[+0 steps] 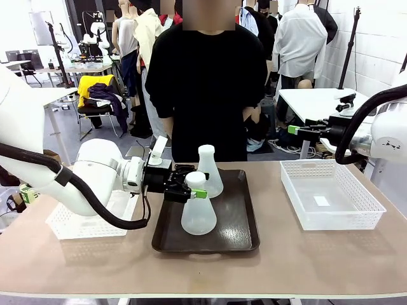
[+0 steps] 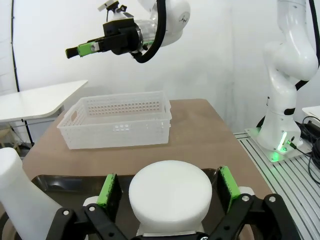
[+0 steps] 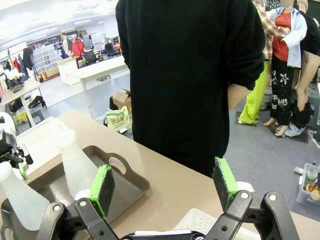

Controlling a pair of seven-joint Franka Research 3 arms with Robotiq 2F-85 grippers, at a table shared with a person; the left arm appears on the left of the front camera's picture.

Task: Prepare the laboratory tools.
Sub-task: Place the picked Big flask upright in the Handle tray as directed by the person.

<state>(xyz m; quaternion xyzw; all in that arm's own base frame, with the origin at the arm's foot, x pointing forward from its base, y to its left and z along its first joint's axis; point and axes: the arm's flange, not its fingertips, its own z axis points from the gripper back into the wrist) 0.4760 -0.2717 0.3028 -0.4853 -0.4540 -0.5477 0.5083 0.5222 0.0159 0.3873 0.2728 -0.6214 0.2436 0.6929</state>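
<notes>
Your left hand [image 1: 193, 185] sits over the dark brown tray [image 1: 241, 238] with its green pads either side of the neck of the near conical flask [image 1: 198, 219]. In the left wrist view the flask's round top lies between the pads [image 2: 109, 192], a thin gap showing on each side, so the fingers are spread and not pinching. This flask stands upright on the tray's front half. The second conical flask [image 1: 209, 171] stands upright just behind it, also on the tray. Your right hand [image 3: 167, 187] hangs above the bench's far right edge near the person [image 1: 203, 82], fingers wide apart, holding nothing. One white basket [image 1: 331, 194] rests right of the tray, another basket [image 1: 89, 219] left.
</notes>
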